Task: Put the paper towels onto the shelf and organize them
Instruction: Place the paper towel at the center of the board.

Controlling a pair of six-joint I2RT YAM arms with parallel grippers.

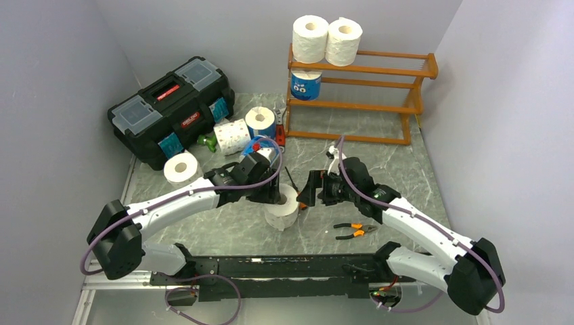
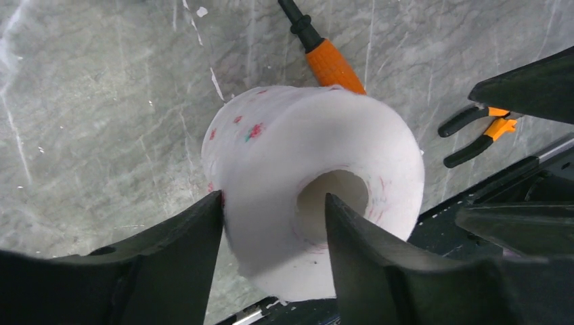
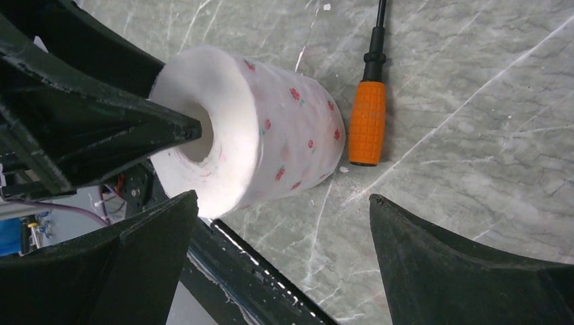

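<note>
Two white rolls (image 1: pixel 315 39) stand side by side on the top tier of the wooden shelf (image 1: pixel 399 71), which sits at one o'clock on the marbled table (image 1: pixel 406 169). A blue-wrapped roll (image 1: pixel 305 84) stands on the middle tier at its left end.

At the table's centre the left gripper (image 1: pixel 274 194) is letting go of the wall of a flower-printed roll (image 1: pixel 282 210). One finger (image 2: pixel 379 271) is inside the hollow core and the other finger (image 2: pixel 169 264) is at the outside, so only the paper's thickness parts them. This roll stands on the table.

The right gripper (image 1: pixel 310 189) hangs at three o'clock of that roll, its fingers spread wide with nothing between them.

An orange-handled screwdriver (image 3: pixel 367 122) lies just beside the roll, and pliers (image 1: pixel 355 231) lie at four o'clock of it.

By the black toolbox (image 1: pixel 169 108) at ten o'clock are a plain white roll (image 1: pixel 181 167), a patterned roll (image 1: pixel 232 135) and a second blue roll (image 1: pixel 260 122).
</note>
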